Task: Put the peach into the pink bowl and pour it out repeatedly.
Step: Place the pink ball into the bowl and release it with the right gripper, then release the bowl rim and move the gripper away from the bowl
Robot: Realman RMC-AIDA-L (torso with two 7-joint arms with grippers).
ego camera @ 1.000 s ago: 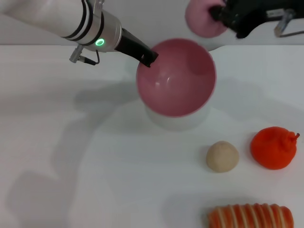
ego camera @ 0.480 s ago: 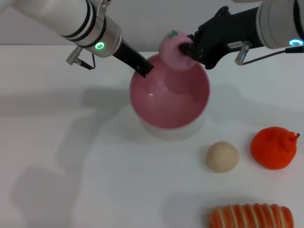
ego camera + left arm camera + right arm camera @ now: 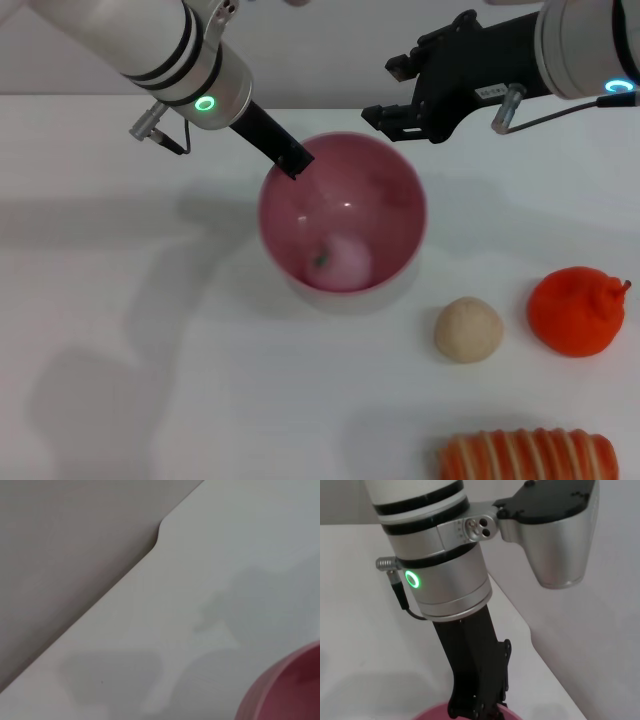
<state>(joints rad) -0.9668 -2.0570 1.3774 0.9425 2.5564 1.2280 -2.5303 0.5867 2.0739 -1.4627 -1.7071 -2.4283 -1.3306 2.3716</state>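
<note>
Right gripper (image 3: 392, 88): fingers spread wide, nothing held, hung just beyond the far rim of the bowl (image 3: 285, 200) | Left gripper (image 3: 297, 160): clamped on the bowl's far-left rim | Peach (image 3: 343, 262): lying at the bowl's bottom, touched by neither gripper | Bowl: held on the table (image 3: 150, 330), tilted

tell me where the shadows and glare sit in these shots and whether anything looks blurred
Head view: soft arm shadows spread on the table left of the pink bowl, small highlights glint inside it, and the peach looks blurred. Left wrist view: faint grey shadows on the tabletop. Right wrist view: the left hand is sharp, evenly lit.
</note>
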